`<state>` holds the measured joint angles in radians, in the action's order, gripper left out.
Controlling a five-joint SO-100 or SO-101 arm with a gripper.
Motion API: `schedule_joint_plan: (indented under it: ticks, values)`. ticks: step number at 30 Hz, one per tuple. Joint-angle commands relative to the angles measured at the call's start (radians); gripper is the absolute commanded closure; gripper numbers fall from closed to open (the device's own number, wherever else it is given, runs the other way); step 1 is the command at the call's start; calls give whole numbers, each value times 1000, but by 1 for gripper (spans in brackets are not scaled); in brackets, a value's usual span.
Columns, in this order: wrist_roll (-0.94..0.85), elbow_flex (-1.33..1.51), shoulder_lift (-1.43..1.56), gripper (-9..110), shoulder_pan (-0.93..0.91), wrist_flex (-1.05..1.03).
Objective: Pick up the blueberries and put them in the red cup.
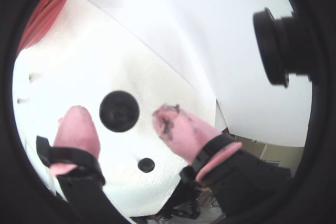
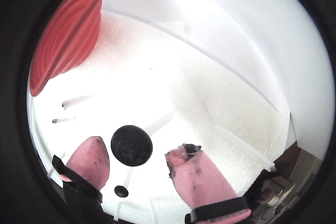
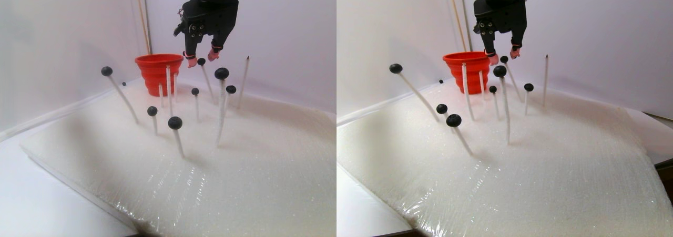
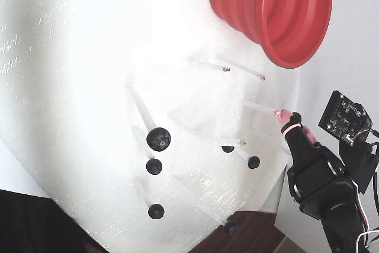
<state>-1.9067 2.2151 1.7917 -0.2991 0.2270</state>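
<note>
The blueberries are small blue-black balls stuck on thin white sticks that rise from a white foam sheet (image 3: 247,158). My gripper (image 1: 118,114) is open, its pink fingertips on either side of one large blueberry (image 1: 119,110), with a gap on each side. In the other wrist view that blueberry (image 2: 131,145) sits between the pads in the same way. A smaller blueberry (image 1: 146,164) lies lower down. In the stereo pair view the gripper (image 3: 202,59) hangs just right of the red cup (image 3: 157,71), around the top of a blueberry (image 3: 201,61). The ribbed red cup (image 2: 68,30) stands at the back, slightly left of centre.
Several more blueberries on sticks stand in front of the cup, such as a tall one (image 3: 221,73) and a leaning one (image 3: 106,70). Bare pointed sticks (image 2: 79,99) stand near the cup. A second camera (image 1: 283,45) juts in at the right. White walls close the back.
</note>
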Motion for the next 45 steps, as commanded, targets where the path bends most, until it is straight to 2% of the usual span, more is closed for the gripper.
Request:
schedule_joint_plan:
  ticks: [1,45]
  values:
    - [6,-72,17,80,-8,31]
    - [40,-81,-44,85,12,114]
